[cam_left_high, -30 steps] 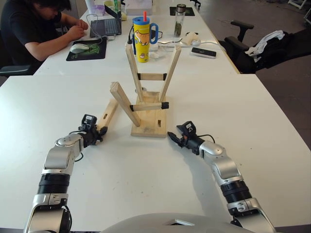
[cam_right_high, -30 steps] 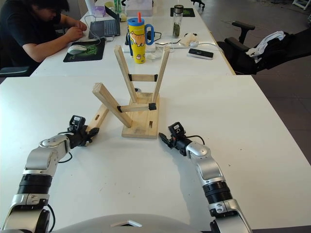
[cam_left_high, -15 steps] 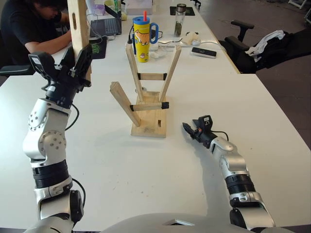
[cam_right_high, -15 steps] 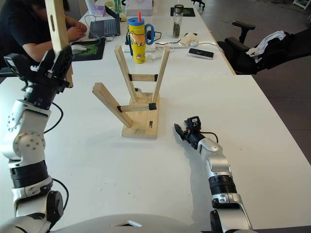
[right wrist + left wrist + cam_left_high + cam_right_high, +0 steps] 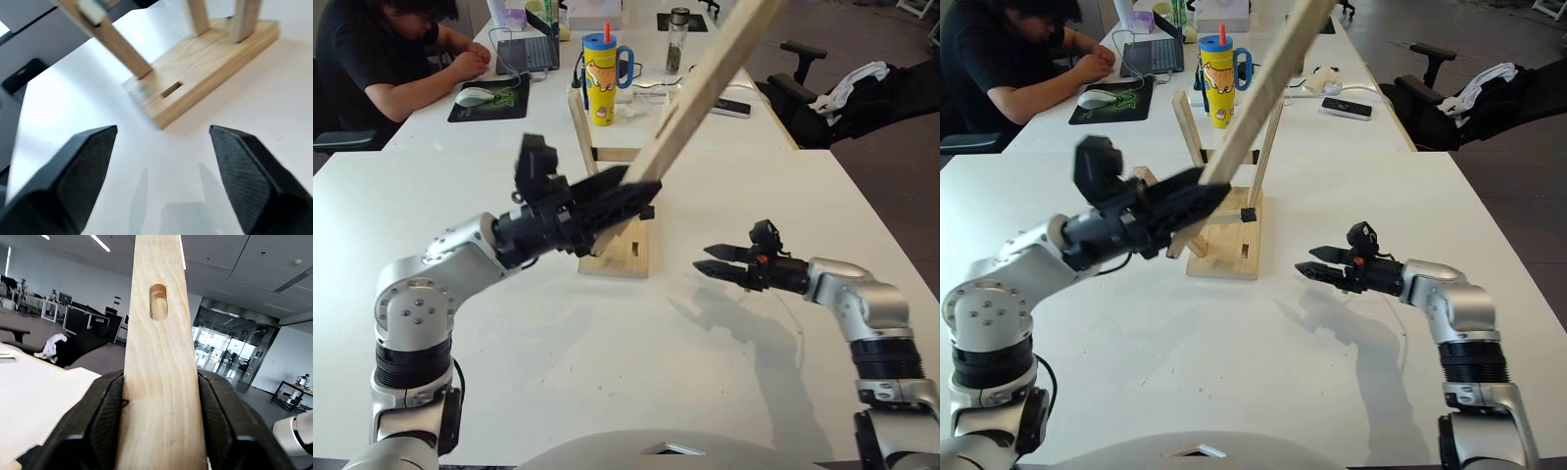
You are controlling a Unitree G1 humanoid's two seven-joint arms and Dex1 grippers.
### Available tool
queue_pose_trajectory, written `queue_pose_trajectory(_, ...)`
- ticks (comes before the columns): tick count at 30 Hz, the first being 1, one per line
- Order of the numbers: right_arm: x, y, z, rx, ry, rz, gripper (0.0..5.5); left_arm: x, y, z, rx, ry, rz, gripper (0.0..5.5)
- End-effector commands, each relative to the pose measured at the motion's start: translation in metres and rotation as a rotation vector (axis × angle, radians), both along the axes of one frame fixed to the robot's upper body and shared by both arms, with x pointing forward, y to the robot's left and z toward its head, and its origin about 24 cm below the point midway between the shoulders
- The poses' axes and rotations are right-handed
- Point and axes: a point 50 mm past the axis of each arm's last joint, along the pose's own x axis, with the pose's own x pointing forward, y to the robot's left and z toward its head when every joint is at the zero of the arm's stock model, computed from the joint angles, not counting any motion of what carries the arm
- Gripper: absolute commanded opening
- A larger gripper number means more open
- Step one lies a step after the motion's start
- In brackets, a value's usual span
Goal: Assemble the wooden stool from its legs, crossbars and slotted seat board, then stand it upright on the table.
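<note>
My left claw (image 5: 625,192) grips the pale slotted wooden leg (image 5: 705,88), its long axis slanting up and right above the flat wooden seat board (image 5: 625,257) on the white table (image 5: 607,372); my right claw (image 5: 702,258), jaws wide, hovers right of the board

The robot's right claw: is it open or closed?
Open. The black two-fingered right claw has its fingers wide apart, bare white table between them; it holds nothing.

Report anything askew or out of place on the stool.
The seat board lies flat, legs pointing up, with one slot empty. The fourth leg is tilted in the air, clamped in the left end effector. Nothing looks spilled or broken.
</note>
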Motion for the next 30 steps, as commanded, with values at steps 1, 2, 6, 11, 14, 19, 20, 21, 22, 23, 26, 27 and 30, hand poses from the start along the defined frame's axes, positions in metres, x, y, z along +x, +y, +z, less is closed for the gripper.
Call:
queue_pose_trajectory(1,0.002,0.000,0.032,0.125,0.029,0.070,4.22,0.001,-0.002,-0.036,0.096,0.090,-0.074,2.02)
queue_pose_trajectory(2,0.004,0.003,0.038,0.177,0.044,0.070,4.45,0.001,-0.001,-0.045,0.116,0.107,-0.092,2.02)
queue_pose_trajectory(6,0.001,0.013,0.057,0.365,0.069,0.113,4.52,-0.003,0.005,-0.076,0.187,0.186,-0.144,2.02)
queue_pose_trajectory(11,0.001,0.014,0.065,0.458,0.105,0.098,4.52,-0.006,0.011,-0.085,0.181,0.232,-0.187,2.02)
queue_pose_trajectory(14,-0.002,0.020,0.063,0.428,0.111,0.105,4.52,-0.010,0.011,-0.081,0.142,0.263,-0.229,2.02)
queue_pose_trajectory(19,-0.008,0.025,0.055,0.404,0.124,0.126,4.52,-0.014,0.007,-0.073,0.118,0.286,-0.287,2.02)
queue_pose_trajectory(20,-0.008,0.026,0.055,0.405,0.127,0.132,4.33,-0.014,0.007,-0.073,0.121,0.286,-0.288,2.02)
queue_pose_trajectory(21,-0.009,0.026,0.055,0.406,0.128,0.134,4.25,-0.014,0.007,-0.073,0.125,0.288,-0.291,2.02)
queue_pose_trajectory(22,-0.010,0.026,0.055,0.409,0.135,0.144,4.07,-0.015,0.007,-0.073,0.130,0.289,-0.293,2.02)
queue_pose_trajectory(23,-0.010,0.026,0.055,0.404,0.136,0.151,3.94,-0.015,0.007,-0.073,0.133,0.291,-0.294,2.02)
queue_pose_trajectory(26,-0.010,0.025,0.055,0.414,0.142,0.153,3.46,-0.016,0.008,-0.076,0.148,0.299,-0.292,2.02)
queue_pose_trajectory(27,-0.010,0.025,0.055,0.419,0.141,0.152,3.25,-0.016,0.008,-0.077,0.151,0.301,-0.291,2.02)
queue_pose_trajectory(30,-0.011,0.025,0.056,0.431,0.141,0.160,2.80,-0.017,0.010,-0.080,0.161,0.315,-0.286,2.02)
